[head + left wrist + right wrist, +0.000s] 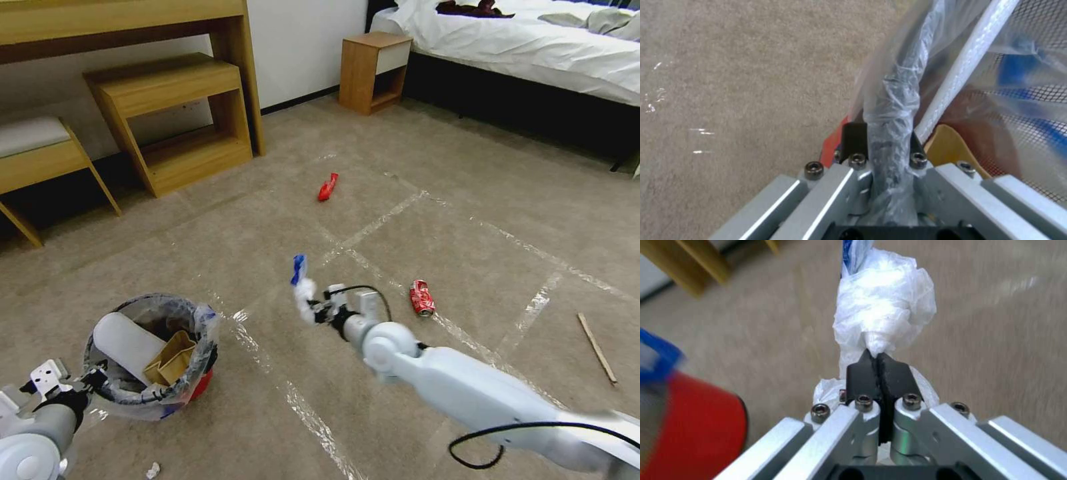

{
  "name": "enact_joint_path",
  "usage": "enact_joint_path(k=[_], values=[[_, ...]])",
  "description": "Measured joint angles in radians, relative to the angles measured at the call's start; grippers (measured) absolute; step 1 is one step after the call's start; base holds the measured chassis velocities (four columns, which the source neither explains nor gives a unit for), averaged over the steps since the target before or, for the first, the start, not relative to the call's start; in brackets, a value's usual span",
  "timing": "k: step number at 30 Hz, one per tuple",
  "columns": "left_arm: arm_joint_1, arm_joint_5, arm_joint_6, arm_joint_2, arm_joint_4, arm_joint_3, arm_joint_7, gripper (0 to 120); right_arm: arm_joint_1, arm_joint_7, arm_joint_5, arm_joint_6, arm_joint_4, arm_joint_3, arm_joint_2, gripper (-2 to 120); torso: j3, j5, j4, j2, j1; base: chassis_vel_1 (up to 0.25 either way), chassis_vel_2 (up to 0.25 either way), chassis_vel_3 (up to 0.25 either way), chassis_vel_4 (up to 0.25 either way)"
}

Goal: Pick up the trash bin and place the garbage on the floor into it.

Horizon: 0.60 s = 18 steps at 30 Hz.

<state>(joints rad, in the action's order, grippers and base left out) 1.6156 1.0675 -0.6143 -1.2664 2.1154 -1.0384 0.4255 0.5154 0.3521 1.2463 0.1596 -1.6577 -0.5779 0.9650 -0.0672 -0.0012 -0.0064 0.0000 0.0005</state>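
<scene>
— Where do we stand with the bin?

— Our left pincer (882,146) is clamped on the dark rim of the trash bin (150,360), the plastic liner pinched between its fingers. The bin sits low at our left, over the carpeted floor (267,200), though we cannot tell if it touches. Inside it we see a white slipper sole (128,347) and a small brown cardboard box (172,361).

— And the right side?

— Our right pincer (880,356) is closed tight on a white-and-blue wad (301,283), holding it above the floor, to the right of the bin and apart from it. In the right wrist view the red wall of the bin shows near that pincer.

— What litter lies on the floor?

— A red wrapper (327,187) farther ahead, a red can (421,297) just right of our right arm on a tape strip, a thin stick (597,347) at the far right, and a small white scrap (153,471) in front of the bin.
</scene>
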Motion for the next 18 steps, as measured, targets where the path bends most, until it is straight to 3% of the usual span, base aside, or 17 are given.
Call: enact_joint_path(k=[10,18], values=[[-0.009,0.022,-0.010,0.024,-0.014,0.009,0.006,1,0.083,-0.068,-0.052,-0.064,-0.127,0.155,-0.084,0,0.000,-0.0001,0.0002,0.000,0.000,0.000,0.000,0.000,0.000],[-0.005,0.061,-0.024,0.054,-0.013,0.008,0.018,1,0.109,-0.115,-0.074,-0.111,-0.167,0.197,-0.108,0,0.000,-0.0001,0.0002,0.000,0.000,0.000,0.000,0.000,0.000]])
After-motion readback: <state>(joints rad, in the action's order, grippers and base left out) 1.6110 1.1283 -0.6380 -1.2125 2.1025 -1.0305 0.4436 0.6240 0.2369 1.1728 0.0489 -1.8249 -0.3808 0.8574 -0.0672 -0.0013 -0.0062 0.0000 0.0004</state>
